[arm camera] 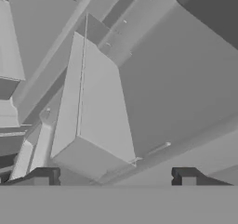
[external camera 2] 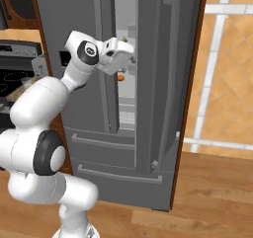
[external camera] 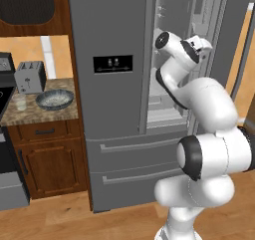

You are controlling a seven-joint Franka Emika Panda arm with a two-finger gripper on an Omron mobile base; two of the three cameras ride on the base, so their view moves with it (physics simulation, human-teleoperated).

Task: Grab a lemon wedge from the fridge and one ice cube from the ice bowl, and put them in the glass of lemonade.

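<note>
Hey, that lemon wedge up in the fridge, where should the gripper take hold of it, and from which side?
Probably across the narrow width of the lemon wedge, coming in level through the open front of the fridge, since it appears to sit on an upper inner shelf. It is too small here to read its tilt. The gripper is open.

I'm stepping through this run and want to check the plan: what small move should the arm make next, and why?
Probably move the open gripper to the right against the inside of the right door, to push it wider open. The right door stands only partly open, the hand is at the opening with nothing between its fingers, and only grey fridge walls lie ahead of them. A small orange fruit sits just below; avoid it.
</note>
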